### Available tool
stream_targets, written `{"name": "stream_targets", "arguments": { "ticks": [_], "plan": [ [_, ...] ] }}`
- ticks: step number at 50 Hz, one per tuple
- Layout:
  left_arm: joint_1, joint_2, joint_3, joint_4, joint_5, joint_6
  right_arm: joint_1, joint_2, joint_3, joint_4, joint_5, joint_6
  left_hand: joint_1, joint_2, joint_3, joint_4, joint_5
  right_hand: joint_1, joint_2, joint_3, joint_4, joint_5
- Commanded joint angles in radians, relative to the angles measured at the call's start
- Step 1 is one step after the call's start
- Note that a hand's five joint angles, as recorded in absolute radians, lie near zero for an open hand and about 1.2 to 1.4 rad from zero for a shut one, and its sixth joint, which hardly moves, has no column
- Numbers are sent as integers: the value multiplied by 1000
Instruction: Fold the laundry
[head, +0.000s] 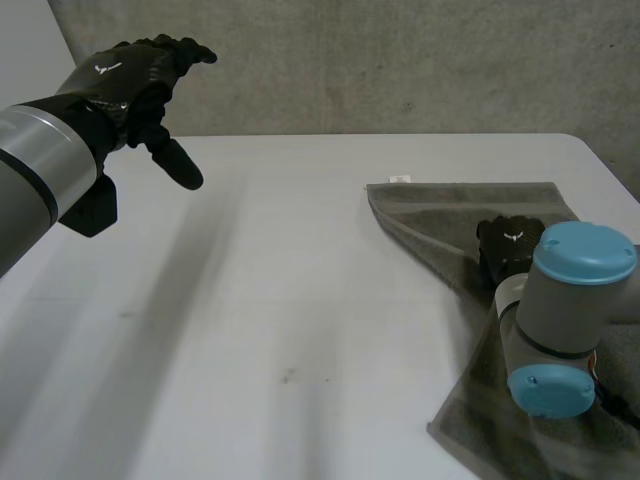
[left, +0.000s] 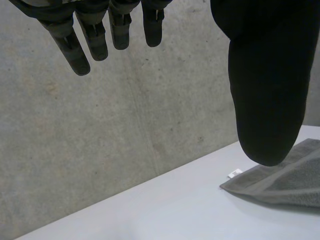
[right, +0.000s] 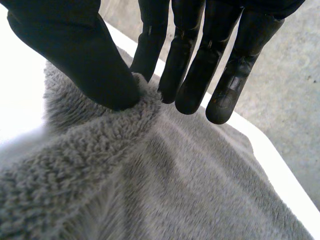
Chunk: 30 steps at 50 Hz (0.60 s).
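- My left hand (head: 130, 85) hangs raised over the table's far left, fingers straight and apart from the thumb, holding nothing.
- My right hand (right: 85, 55) is down on the towel (head: 440, 215), thumb and fingers clamped on a raised ridge of its pile, in the towel's far half.
- The towel is grey and rumpled, on the right side of the white table (head: 280, 300).
- My right arm (head: 565, 300) covers its near part.
- A white tag (head: 399, 179) sits at the far corner, towards the concrete wall (head: 400, 60).
- The towel's long axis runs far to near along the table's right edge.
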Motion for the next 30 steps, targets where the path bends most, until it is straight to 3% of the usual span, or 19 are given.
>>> {"name": "stream_targets", "arguments": {
  "ticks": [1,10,19,23,30],
  "plan": [
    [-2,-32,0,0,0,2,-49,-47,24,-11,-95,1,3,11,9,9,-22,424,238,247,245,284],
    [-9,-124,-12,31,2,2,-49,-163,19,116,-200,-111,2,11,8,8,-23,424,238,247,245,284],
    [-17,-307,-22,265,25,2,-28,-376,7,259,-298,-164,2,11,8,8,-23,424,238,247,245,284],
    [-20,-408,-8,374,110,-2,-2,-460,6,322,-330,-170,3,11,9,9,-22,424,238,247,245,284],
    [-61,-537,46,430,241,-6,58,-528,9,368,-335,-190,6,14,12,12,-19,424,238,247,245,284]
  ]
}}
